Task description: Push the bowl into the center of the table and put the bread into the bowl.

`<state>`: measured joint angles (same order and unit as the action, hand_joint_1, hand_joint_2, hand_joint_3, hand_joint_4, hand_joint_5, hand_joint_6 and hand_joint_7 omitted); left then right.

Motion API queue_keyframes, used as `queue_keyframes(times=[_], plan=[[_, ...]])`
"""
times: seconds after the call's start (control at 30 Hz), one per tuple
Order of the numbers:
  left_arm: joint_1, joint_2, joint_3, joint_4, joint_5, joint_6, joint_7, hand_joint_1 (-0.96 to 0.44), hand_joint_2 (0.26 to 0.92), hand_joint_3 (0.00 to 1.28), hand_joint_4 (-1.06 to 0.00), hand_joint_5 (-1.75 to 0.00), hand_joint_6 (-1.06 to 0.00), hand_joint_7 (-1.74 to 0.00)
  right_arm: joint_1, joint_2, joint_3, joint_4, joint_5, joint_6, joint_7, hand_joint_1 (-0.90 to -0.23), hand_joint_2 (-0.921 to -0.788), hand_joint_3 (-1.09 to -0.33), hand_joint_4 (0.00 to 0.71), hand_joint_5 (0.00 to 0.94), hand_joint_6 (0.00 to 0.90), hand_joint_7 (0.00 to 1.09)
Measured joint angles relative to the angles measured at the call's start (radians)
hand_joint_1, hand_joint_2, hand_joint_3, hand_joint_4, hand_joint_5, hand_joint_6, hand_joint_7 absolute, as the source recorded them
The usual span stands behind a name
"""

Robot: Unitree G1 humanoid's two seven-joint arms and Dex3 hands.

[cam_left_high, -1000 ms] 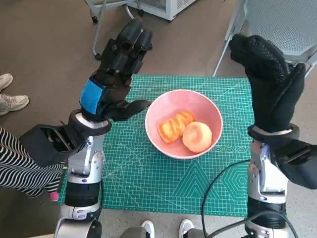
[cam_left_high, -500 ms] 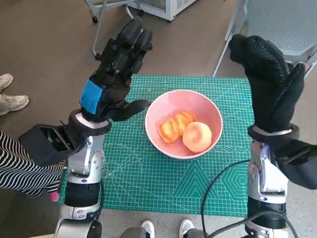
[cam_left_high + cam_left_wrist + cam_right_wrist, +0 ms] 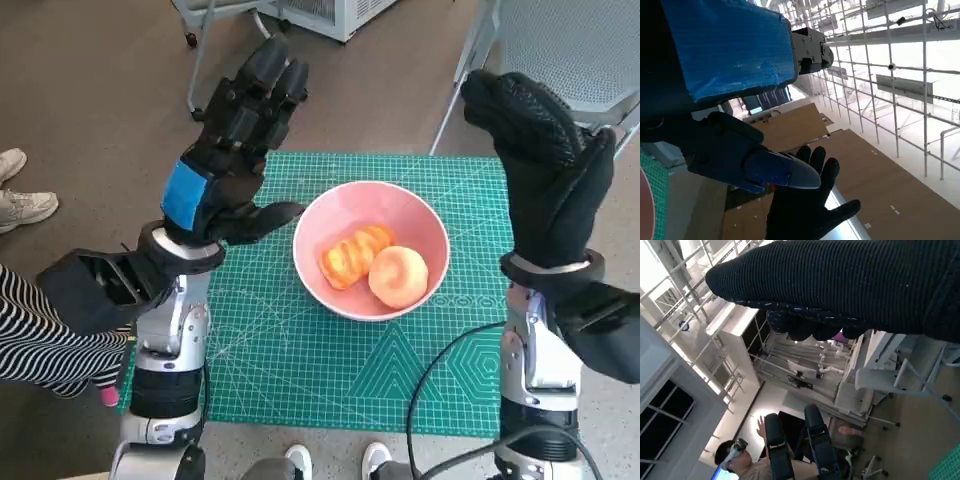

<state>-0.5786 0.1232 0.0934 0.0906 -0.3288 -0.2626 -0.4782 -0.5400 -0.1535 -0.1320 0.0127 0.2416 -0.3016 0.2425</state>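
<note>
Between your two raised hands, the bowl [image 3: 371, 248] sat on the mat [image 3: 300, 350] that covered the table, lower than both. Your left hand [image 3: 228, 165] stood just left of the bowl, its thumb reaching toward the rim without clearly touching it. Your right hand [image 3: 545, 165] stood off the bowl's right side, apart from it. In the bowl lay the bread [image 3: 354, 255], on the side nearer your left hand, touching a round bun [image 3: 399, 276] on the side nearer your right. A person's shoes [image 3: 20, 195] lay on the floor well left of your left hand.
</note>
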Motion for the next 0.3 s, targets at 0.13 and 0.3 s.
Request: queue_keyframes(times=[0.13, 0.3], plan=[[0.005, 0.0, 0.0, -0.001, 0.0, 0.002, 0.0, -0.54, 0.921, 0.14, -0.03, 0.0, 0.0, -0.24, 0.0, 0.0, 0.0, -0.002, 0.0, 0.0, 0.0, -0.65, -0.921, -0.674, 0.201, 0.0, 0.082, 0.56], [0.009, -0.001, 0.0, -0.002, -0.001, 0.004, 0.001, -0.54, 0.921, 0.14, -0.03, 0.0, 0.0, -0.25, 0.0, 0.0, -0.001, -0.002, 0.002, 0.001, 0.002, -0.649, -0.921, -0.674, 0.2, 0.0, 0.081, 0.56]])
